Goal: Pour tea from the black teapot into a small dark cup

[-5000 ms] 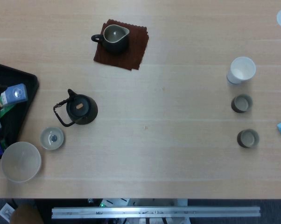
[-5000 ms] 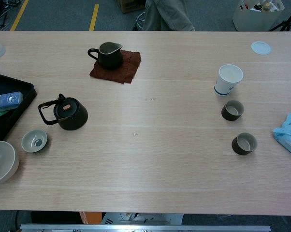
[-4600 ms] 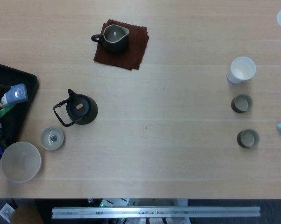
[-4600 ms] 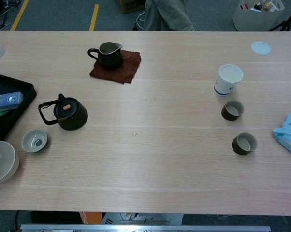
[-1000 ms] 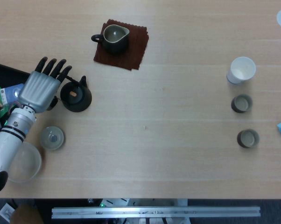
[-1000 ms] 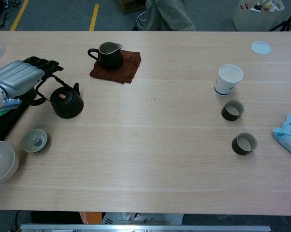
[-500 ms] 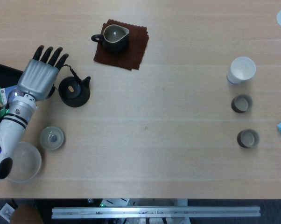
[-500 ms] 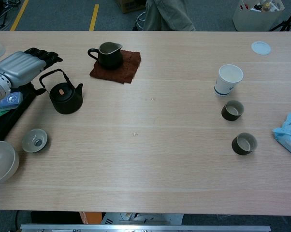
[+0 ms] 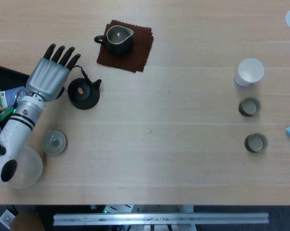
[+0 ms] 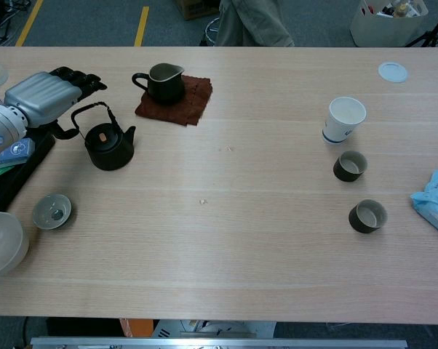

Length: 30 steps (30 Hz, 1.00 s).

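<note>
Teapot (image 9: 84, 93) and left hand (image 9: 48, 79) sit side by side in the head view, at the table's left: the pot lies just to the right of the palm, its spout turned right and slightly away, its wire handle arching up toward the dark fingertips. The fingers look stretched forward and a little apart, but from above I cannot tell whether any of them hooks the handle. Far across the table, on its right side, stand two small dark cups, one (image 9: 249, 106) just below a white paper cup (image 9: 249, 72) and another (image 9: 256, 142) nearer the front edge; the pot's spout already faces roughly their way, and the carry to either is long. In the chest view the left hand (image 10: 43, 94) shows its silver back, fingers reaching over the top of the teapot (image 10: 110, 148), whose handle loop rises right under the fingertips; contact seems likely, yet a firm hold is not plain. Both cups (image 10: 350, 166) (image 10: 368, 216) stand well apart from the pot. No right hand appears in either view, so the left is the only one near the pot.
</note>
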Each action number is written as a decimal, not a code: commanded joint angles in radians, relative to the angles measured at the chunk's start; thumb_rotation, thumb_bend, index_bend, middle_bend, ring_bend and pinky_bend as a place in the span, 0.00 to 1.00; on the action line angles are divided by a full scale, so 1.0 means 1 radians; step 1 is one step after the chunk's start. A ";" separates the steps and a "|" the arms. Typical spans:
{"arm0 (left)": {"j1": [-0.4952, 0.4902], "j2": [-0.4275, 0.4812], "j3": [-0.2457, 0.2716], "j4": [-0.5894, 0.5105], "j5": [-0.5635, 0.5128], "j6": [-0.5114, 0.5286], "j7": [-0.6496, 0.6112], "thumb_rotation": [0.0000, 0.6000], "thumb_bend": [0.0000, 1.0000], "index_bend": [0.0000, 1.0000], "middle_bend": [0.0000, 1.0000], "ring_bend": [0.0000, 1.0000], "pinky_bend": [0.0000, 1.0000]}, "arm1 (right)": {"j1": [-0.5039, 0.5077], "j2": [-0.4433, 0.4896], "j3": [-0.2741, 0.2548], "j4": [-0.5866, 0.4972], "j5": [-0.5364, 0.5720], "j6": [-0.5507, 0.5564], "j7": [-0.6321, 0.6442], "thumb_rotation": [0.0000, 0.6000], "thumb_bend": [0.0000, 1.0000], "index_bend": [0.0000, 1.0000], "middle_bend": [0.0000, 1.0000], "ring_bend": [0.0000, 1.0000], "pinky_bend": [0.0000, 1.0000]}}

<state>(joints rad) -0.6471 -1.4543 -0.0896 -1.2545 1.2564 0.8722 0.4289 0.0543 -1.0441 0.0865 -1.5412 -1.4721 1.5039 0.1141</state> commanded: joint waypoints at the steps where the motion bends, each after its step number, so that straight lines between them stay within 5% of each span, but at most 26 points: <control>1: -0.006 0.032 0.001 -0.034 -0.021 -0.008 0.031 1.00 0.29 0.05 0.03 0.00 0.04 | 0.000 -0.002 0.000 0.003 0.001 -0.002 0.002 1.00 0.06 0.18 0.23 0.10 0.15; 11: -0.027 0.087 -0.004 -0.117 -0.173 -0.054 0.137 0.98 0.29 0.25 0.03 0.00 0.02 | 0.003 -0.009 -0.001 0.020 -0.003 -0.010 0.020 1.00 0.06 0.18 0.23 0.10 0.15; 19: -0.042 0.079 -0.030 -0.134 -0.251 -0.041 0.113 0.47 0.19 0.27 0.04 0.00 0.02 | 0.001 -0.010 -0.001 0.027 -0.003 -0.009 0.032 1.00 0.06 0.18 0.23 0.10 0.15; 30: -0.100 0.028 -0.062 -0.103 -0.433 -0.125 0.061 0.07 0.14 0.28 0.05 0.00 0.00 | -0.003 -0.012 -0.003 0.037 -0.001 -0.011 0.046 1.00 0.06 0.18 0.23 0.10 0.15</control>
<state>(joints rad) -0.7313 -1.4118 -0.1444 -1.3665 0.8519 0.7615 0.4976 0.0516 -1.0562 0.0838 -1.5038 -1.4728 1.4926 0.1600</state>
